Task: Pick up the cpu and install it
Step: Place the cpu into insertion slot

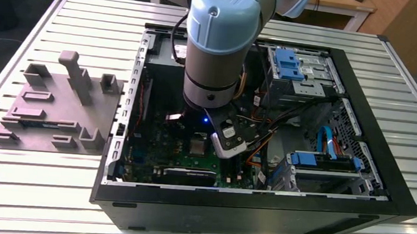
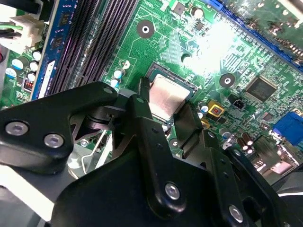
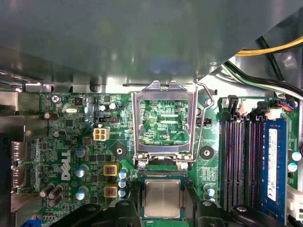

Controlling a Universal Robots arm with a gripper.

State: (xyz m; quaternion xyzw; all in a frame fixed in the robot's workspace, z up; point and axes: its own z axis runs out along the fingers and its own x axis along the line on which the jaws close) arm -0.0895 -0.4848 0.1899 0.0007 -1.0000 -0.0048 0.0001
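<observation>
Your cpu [image 3: 162, 198] lies flat in the motherboard socket [image 3: 161, 175], metal top up; square, no long axis. End effector [image 3: 162, 191] straddles it on two opposite sides; can't tell if it's gripping.

A black computer case [image 1: 382, 181] lies open on the slatted metal tabletop [image 1: 39, 193], surrounding the end effector [image 1: 221, 149]. Directly beneath the end effector is the green motherboard [image 3: 71, 142]. Just beyond its tip, a metal socket frame [image 3: 137, 123] stands flipped open. Long black memory slots [image 3: 235, 161] and a blue memory stick [image 3: 272, 161] run near it. Loose cables [image 1: 287, 115] and blue drive brackets [image 1: 287, 62] sit farther off inside the case. A grey fixture plate [image 1: 52, 110] rests well apart, outside the case.
</observation>
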